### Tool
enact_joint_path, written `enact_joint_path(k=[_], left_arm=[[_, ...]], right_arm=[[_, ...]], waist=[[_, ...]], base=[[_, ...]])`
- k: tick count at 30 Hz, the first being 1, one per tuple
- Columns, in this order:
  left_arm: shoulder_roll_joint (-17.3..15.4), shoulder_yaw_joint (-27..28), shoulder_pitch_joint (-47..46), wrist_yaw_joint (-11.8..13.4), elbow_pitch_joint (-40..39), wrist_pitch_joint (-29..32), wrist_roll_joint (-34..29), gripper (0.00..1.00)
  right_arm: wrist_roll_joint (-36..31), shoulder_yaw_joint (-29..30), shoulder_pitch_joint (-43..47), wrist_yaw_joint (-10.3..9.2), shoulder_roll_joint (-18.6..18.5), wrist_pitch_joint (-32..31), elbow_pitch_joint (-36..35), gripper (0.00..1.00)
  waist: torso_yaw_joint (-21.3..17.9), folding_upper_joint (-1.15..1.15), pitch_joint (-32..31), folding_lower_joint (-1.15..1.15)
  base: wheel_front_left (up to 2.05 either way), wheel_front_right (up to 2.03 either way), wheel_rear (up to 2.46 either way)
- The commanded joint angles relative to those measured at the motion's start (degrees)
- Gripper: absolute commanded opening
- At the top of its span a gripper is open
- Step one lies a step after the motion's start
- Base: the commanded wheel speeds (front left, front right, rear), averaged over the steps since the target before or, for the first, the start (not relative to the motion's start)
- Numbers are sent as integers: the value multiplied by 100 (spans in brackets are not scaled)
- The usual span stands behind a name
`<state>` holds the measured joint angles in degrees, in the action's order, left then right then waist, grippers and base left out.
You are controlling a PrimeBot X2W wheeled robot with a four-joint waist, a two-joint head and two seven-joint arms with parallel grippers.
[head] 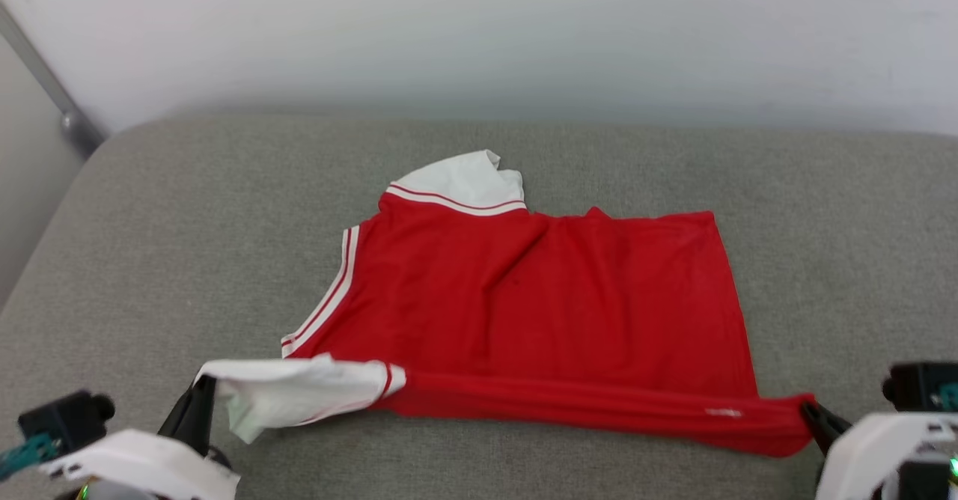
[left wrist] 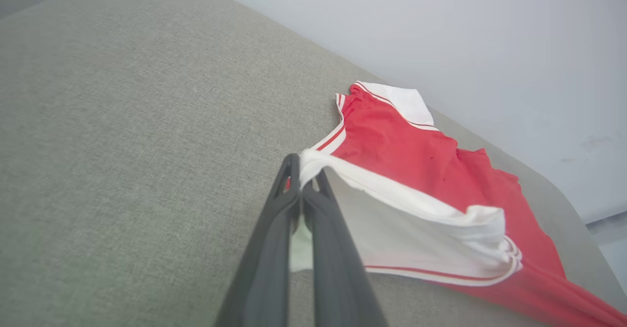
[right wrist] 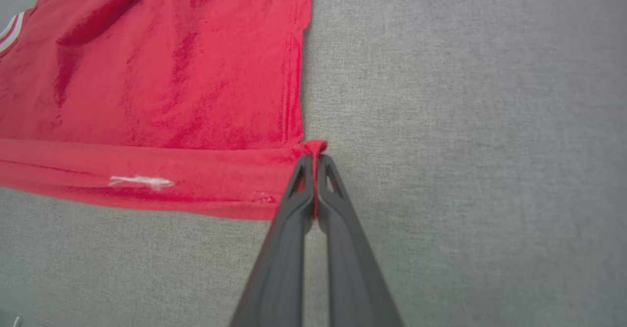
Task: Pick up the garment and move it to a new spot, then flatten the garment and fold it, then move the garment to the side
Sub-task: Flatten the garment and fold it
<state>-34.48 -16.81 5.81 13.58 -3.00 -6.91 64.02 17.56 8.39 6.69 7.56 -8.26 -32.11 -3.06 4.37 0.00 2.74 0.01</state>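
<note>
Red garment (head: 539, 298) lying part-folded on grey bench (head: 187, 208).
Left pincer (head: 202, 394) is clamping its white sleeve; right pincer (head: 810, 412) is clamping the red hem corner.

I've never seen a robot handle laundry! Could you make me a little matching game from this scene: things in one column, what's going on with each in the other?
1 left gripper
2 right gripper
3 far white sleeve
4 grey cushion

A lies under the jersey
B shut on the red hem corner
C shut on the near white sleeve
D lying free, touched by no gripper

Pairs: 1-C, 2-B, 3-D, 4-A
</note>
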Motion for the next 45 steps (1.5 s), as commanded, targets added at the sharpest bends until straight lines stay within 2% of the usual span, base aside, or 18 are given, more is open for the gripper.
enact_joint_path(k=[1,9,18,19,20,21,22,23,28,34,40,45], left_arm=[[29,-55,-282,-52,114,59,-59,0],[234,-458,-1552,-477,1036,383,-268,0],[453,-797,-2246,-880,2155,816,-216,0],[484,-832,-2295,-942,2267,879,-210,0],[512,-877,-2334,-1001,2354,934,-191,16],[540,-901,-2374,-1066,2464,975,-171,48],[560,-926,-2413,-1133,2554,998,-150,87],[585,-949,-2449,-1187,2643,1007,-149,100],[635,-972,-2477,-1335,3024,860,-204,100],[527,-858,-2349,-1380,3154,657,-170,100],[248,-802,-2185,-1163,2718,776,-202,100],[-208,-838,-2094,-873,2069,1241,-272,100]], right_arm=[[-46,-39,-261,-13,-44,-36,135,0],[-109,-449,-1432,-12,-231,18,966,0],[-149,-992,-2255,-11,-385,232,1964,0],[-131,-1041,-2304,-11,-386,270,2084,17],[-121,-1085,-2335,-11,-393,319,2202,40],[-102,-1125,-2361,-10,-406,367,2304,73],[-73,-1165,-2381,-11,-418,425,2399,100],[-49,-1205,-2388,-11,-429,497,2467,100],[128,-1418,-2326,-11,-610,1132,2601,100],[394,-1595,-2091,-10,-810,2263,2316,100],[198,-1389,-1691,-10,-872,3315,1830,100],[-37,-1158,-1239,-10,-716,3511,1263,100]], waist=[[-41,0,167,-1],[-106,0,709,-1],[-144,0,1068,-1],[-141,0,1081,-1],[-136,0,1087,-1],[-129,0,1088,-1],[-120,0,1085,-1],[-109,0,1072,-1],[-102,0,860,-1],[-138,0,472,-1],[-219,0,114,-1],[-332,0,-29,-1]], base=[[0,0,0],[0,0,0],[0,0,0],[0,0,0],[0,0,0],[0,0,0],[0,0,0],[0,0,0],[0,0,0],[0,0,0],[0,0,0],[0,0,0]])
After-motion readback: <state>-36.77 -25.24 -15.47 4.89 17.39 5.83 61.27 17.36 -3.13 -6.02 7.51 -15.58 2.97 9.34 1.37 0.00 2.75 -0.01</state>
